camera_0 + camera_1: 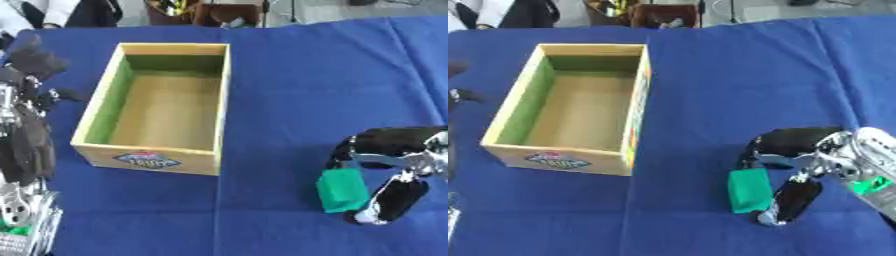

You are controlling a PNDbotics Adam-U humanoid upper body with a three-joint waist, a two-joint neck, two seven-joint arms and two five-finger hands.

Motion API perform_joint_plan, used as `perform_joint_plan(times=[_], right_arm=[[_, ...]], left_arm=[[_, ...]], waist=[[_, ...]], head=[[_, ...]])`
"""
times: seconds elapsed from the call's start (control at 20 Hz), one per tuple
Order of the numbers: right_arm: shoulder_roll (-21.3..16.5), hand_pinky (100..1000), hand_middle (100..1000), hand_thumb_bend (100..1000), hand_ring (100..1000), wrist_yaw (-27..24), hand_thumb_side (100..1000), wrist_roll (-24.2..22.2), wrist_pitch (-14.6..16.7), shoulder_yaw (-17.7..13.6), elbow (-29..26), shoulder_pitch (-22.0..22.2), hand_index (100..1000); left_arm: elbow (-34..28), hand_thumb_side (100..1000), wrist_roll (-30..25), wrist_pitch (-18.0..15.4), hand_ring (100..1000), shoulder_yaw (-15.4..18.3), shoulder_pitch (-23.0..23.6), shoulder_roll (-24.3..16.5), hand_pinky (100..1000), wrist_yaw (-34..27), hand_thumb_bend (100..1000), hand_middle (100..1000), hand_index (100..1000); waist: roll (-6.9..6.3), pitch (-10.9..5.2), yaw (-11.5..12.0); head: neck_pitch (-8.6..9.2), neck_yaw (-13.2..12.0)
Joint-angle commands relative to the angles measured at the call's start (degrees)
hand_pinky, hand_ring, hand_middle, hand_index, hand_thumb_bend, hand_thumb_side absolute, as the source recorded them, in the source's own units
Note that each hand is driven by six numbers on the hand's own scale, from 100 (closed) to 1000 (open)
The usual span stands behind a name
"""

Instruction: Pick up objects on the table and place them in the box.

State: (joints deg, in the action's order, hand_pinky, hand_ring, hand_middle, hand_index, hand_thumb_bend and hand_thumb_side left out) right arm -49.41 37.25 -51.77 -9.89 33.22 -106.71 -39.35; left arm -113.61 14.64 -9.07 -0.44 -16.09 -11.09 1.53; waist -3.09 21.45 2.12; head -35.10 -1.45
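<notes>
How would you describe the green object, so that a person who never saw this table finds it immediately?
On the blue tablecloth, look right of the open wooden box, nearer the front edge. The green block sits between the curled fingers of the right hand; nothing else there is green and boxy.

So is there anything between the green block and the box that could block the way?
Nothing visible does. The right hand is curled round the green block, and only bare blue cloth lies between it and the open box. The box looks empty.
</notes>
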Motion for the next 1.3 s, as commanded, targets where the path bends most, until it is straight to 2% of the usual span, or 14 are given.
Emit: perform_joint_plan(times=[0.05,0.1,0.25,0.55,0.85,1.05,1.1,1.15,1.3], right_arm=[[-0.4,881,653,334,894,0.6,483,0.3,-0.6,-0.4,0.1,-0.6,782],[-0.3,879,647,323,891,0.5,486,0.9,-1.0,-0.6,-0.1,-0.7,775],[-0.3,861,586,209,866,0.6,494,3.5,-2.5,-1.2,-0.8,-0.8,725],[-0.6,843,544,100,833,0.5,437,6.1,-3.8,-1.3,-1.8,-0.6,671],[-0.7,815,481,100,791,0.5,409,7.7,-4.7,-2.1,-3.4,-1.6,577],[-0.5,802,460,100,775,0.5,417,8.8,-5.5,-2.7,-4.7,-3.4,545],[-0.5,799,456,100,771,0.7,491,9.0,-5.7,-2.8,-5.0,-3.9,537],[-0.4,799,455,100,771,0.8,416,9.1,-5.8,-2.9,-5.2,-4.3,537],[-0.1,786,442,100,759,1.3,430,9.5,-6.2,-2.9,-5.9,-6.0,518]], left_arm=[[-1.0,984,-0.2,0.0,763,0.0,-0.4,-0.7,492,-0.1,100,879,732],[-1.0,984,-0.2,0.0,763,0.0,-0.4,-0.7,493,0.0,100,879,732],[-1.0,984,-0.2,0.0,764,0.0,-0.4,-0.7,493,0.0,100,879,732],[-1.0,985,-0.3,0.1,764,0.1,-0.3,-0.8,493,0.0,100,880,731],[-1.0,985,-0.3,0.1,765,0.1,-0.2,-0.8,494,0.0,100,880,731],[-1.0,984,-0.3,0.2,765,0.1,-0.2,-0.8,494,0.0,100,880,731],[-1.0,984,-0.3,0.2,766,0.1,-0.2,-0.8,494,0.0,100,880,731],[-1.0,984,-0.3,0.2,766,0.1,-0.1,-0.8,494,0.0,100,880,731],[-1.0,983,-0.3,0.2,766,0.1,-0.1,-0.9,495,0.0,100,880,731]], waist=[[0.12,-0.87,0.0],[0.13,-0.87,0.0],[0.18,-0.91,-0.2],[0.25,-1.03,-0.3],[0.32,-1.18,-0.5],[0.35,-1.42,-0.5],[0.36,-1.47,-0.5],[0.37,-1.52,-0.5],[0.41,-1.74,-0.4]], head=[[0.62,0.0],[0.62,0.0],[0.60,-0.1],[0.66,-0.1],[0.56,-0.1],[0.46,-0.1],[0.42,-0.1],[0.37,-0.1],[0.28,-0.1]])
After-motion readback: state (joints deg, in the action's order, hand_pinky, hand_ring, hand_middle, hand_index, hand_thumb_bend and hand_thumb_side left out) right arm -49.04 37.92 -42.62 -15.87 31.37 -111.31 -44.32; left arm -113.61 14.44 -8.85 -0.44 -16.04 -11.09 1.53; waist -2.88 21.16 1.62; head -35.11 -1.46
